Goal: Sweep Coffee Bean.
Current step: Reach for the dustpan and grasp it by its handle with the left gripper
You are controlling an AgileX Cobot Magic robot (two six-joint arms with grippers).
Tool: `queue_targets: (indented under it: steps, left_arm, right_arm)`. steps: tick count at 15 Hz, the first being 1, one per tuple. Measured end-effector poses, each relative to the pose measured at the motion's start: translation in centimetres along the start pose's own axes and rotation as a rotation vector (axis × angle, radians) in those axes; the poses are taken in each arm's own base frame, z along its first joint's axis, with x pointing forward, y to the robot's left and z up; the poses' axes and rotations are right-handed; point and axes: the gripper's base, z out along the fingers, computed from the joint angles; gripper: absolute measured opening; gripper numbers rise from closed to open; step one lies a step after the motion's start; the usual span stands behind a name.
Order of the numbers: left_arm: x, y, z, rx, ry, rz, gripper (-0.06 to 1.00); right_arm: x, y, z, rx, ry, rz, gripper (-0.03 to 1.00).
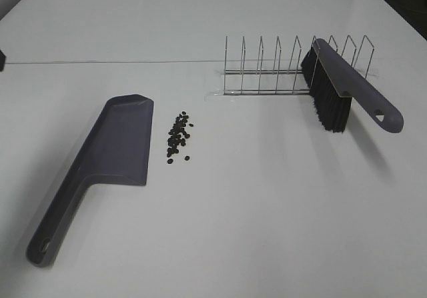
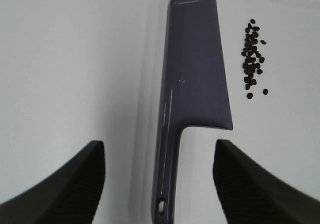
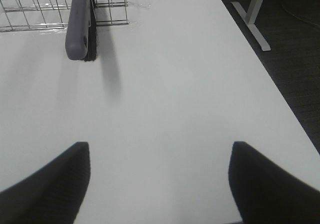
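Note:
A loose cluster of small dark coffee beans point(image 1: 178, 137) lies on the white table just right of a purple dustpan point(image 1: 107, 158). The beans point(image 2: 252, 58) and the dustpan point(image 2: 192, 88) also show in the left wrist view. A purple brush with black bristles point(image 1: 337, 91) leans against a wire rack point(image 1: 287, 68) at the back right; its handle end point(image 3: 80, 23) shows in the right wrist view. My left gripper point(image 2: 160, 184) is open above the dustpan handle and holds nothing. My right gripper point(image 3: 157, 184) is open over bare table, well short of the brush. Only a small dark bit of my left arm shows at the left edge of the exterior view.
The wire rack stands on a clear plastic base point(image 1: 213, 95). The table's right edge point(image 3: 260, 68) drops to a dark floor with a white table leg point(image 3: 252, 18). A seam point(image 1: 100, 61) runs across the table behind the dustpan.

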Motion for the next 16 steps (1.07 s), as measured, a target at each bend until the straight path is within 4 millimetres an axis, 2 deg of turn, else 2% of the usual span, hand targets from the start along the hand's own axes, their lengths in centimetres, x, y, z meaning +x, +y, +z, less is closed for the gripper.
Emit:
queue_targets:
  steps: [1,4,5,7,13,16]
  left_arm:
    - [-0.1,-0.1,1.0,-0.009,0.034,0.005,0.61]
    - [0.9,-1.4,6.6,-0.097,0.236,0.053,0.62]
    - [1.6,-2.6,8.7,-0.114,0.302,0.078,0.63]
    - [2.6,-3.8,10.8,-0.126,0.365,0.096,0.64]
    - [4.2,-3.5,15.4,-0.166,0.493,0.098,0.64]
    - [4.1,-3.4,16.0,-0.164,0.478,0.100,0.64]
  right_arm:
    - [0.0,0.0,0.0,0.000,0.000,0.000,0.75]
    - [0.0,0.0,0.0,0.000,0.000,0.000,0.75]
    - [0.0,0.0,0.0,0.000,0.000,0.000,0.75]
    - [0.0,0.0,0.0,0.000,0.000,0.000,0.75]
    - [0.0,0.0,0.0,0.000,0.000,0.000,0.75]
    - [0.0,0.0,0.0,0.000,0.000,0.000,0.75]
